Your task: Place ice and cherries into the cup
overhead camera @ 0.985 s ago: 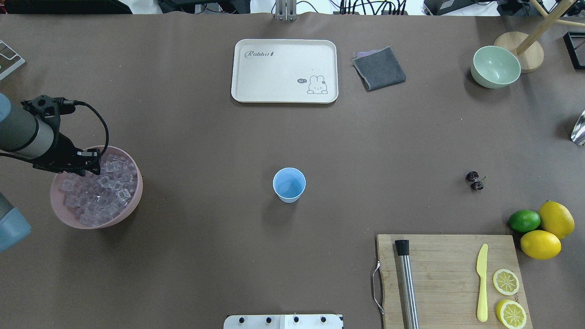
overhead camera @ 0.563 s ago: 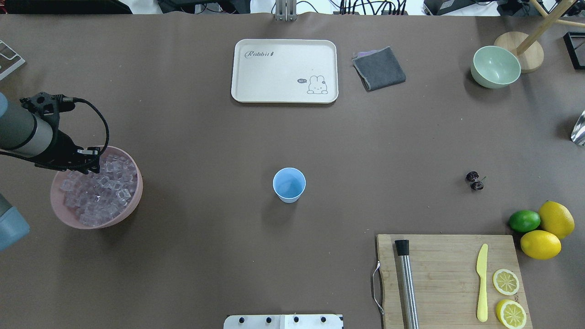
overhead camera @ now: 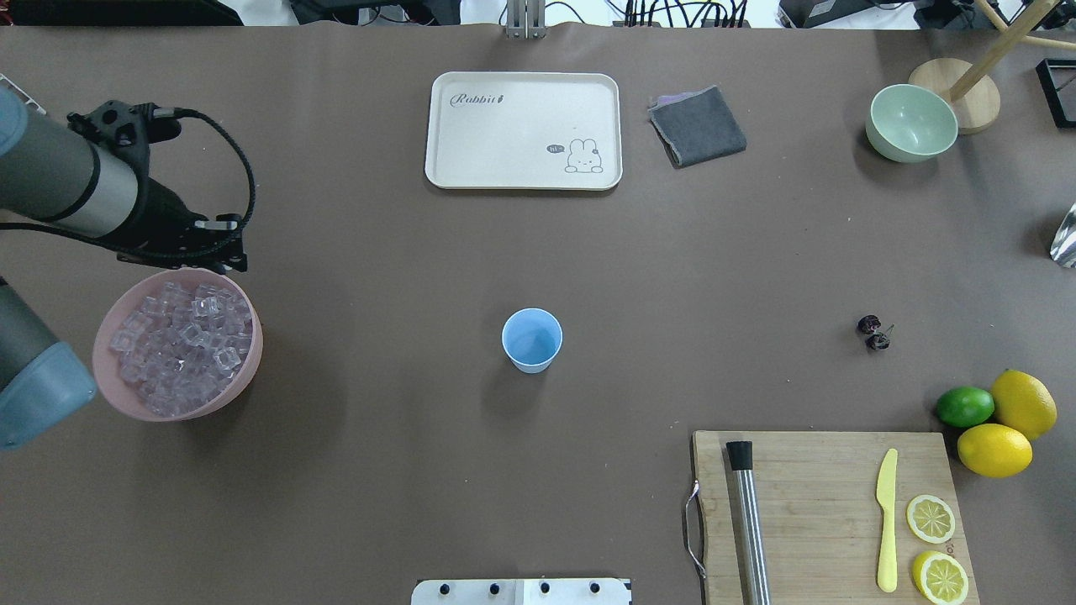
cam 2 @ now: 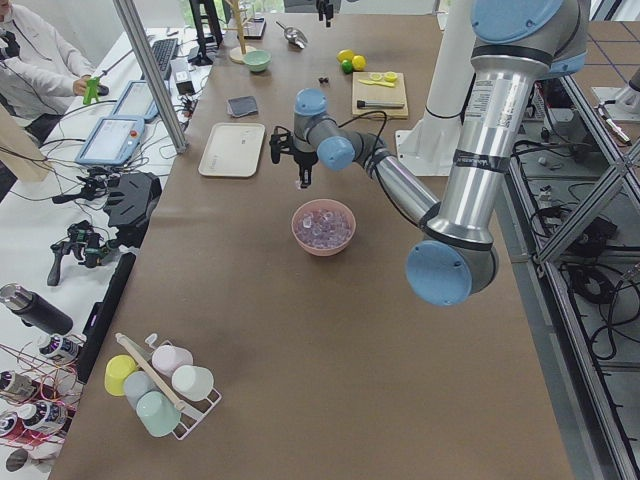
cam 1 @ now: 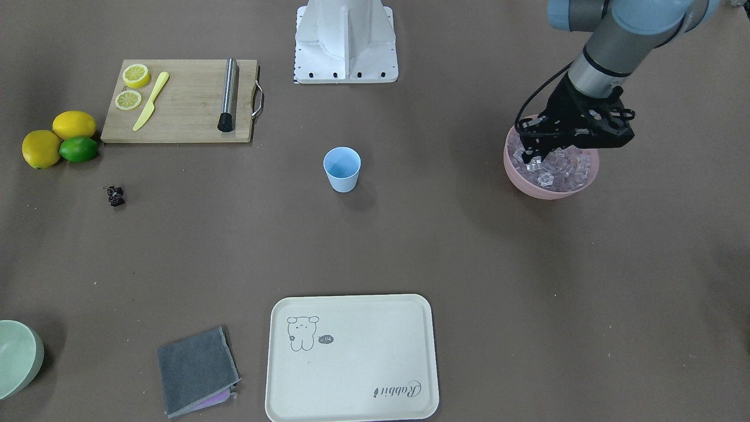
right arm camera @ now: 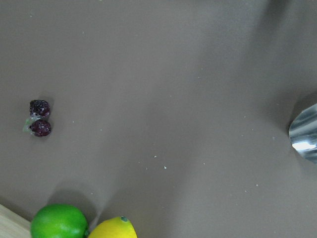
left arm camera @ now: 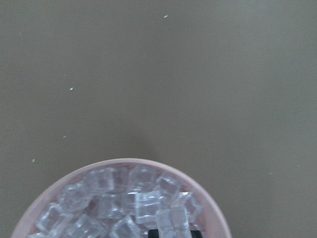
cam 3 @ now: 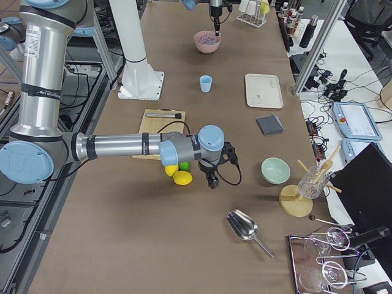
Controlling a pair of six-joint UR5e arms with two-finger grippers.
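The left gripper [overhead camera: 225,264] hangs over the far rim of the wide pink plastic bowl [overhead camera: 255,349]; its jaws are slightly parted, closed on an ice cube. The right gripper [cam 3: 212,181] is empty; I cannot tell how far its jaws are parted. The bowl is heaped with small clear glassy ice cubes [overhead camera: 181,349]. The small light blue plastic cup [overhead camera: 531,340] stands upright mid-table, well apart from the bowl. The tiny dark maroon cherries [overhead camera: 872,333] lie towards the robot's right.

Light was bright and even, apparently from overhead. The cup [overhead camera: 531,339] cast a soft shadow toward the frame's bottom. The left-wrist view was slightly soft; a metal scoop [right arm camera: 304,134] glared at the right-wrist frame's right edge.
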